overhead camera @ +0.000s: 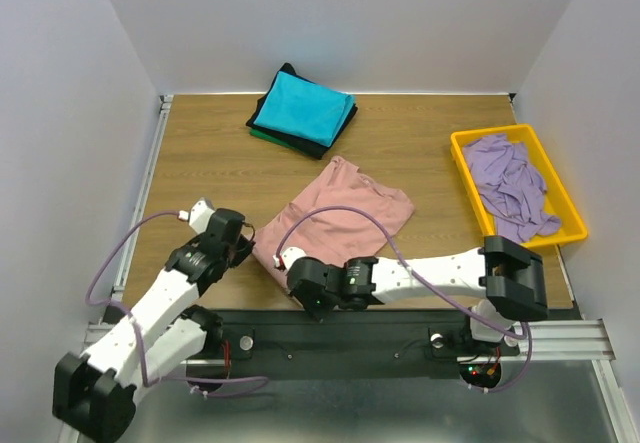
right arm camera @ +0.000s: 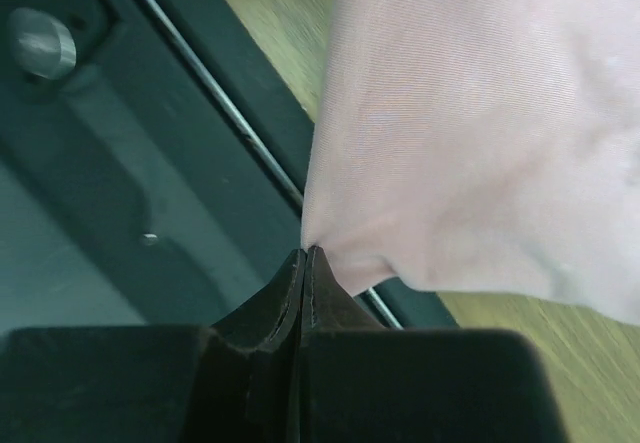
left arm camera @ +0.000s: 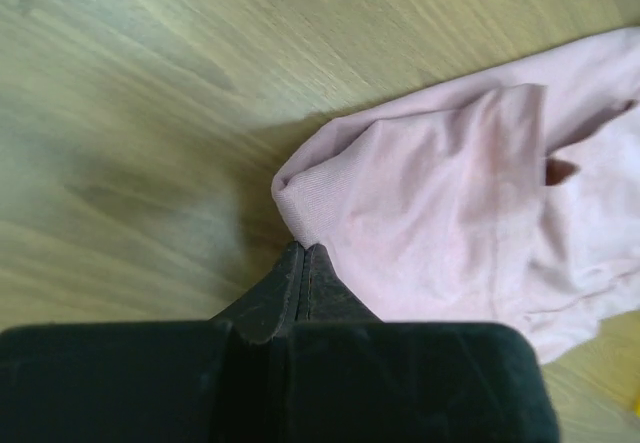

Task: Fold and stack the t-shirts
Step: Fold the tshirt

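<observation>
1. Located dusty-pink soft cloth t-shirt [overhead camera: 345,213] mid near edge of wooden table [overhead camera: 200,153], long axis slanting near-left to far-right.
2. Logged left gripper [left arm camera: 303,250] clamped on its near-left corner, and right gripper [right arm camera: 305,253] clamped on near hem just beside.
3. Judged cloth as lying far-right of both pincers; expect joint carry that way for the fold.

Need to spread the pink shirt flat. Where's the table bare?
Bare wood left of the folded stack and pink shirt, and between stack and yellow tray. Crowded at the near edge: left gripper and right gripper pinch the shirt.
</observation>
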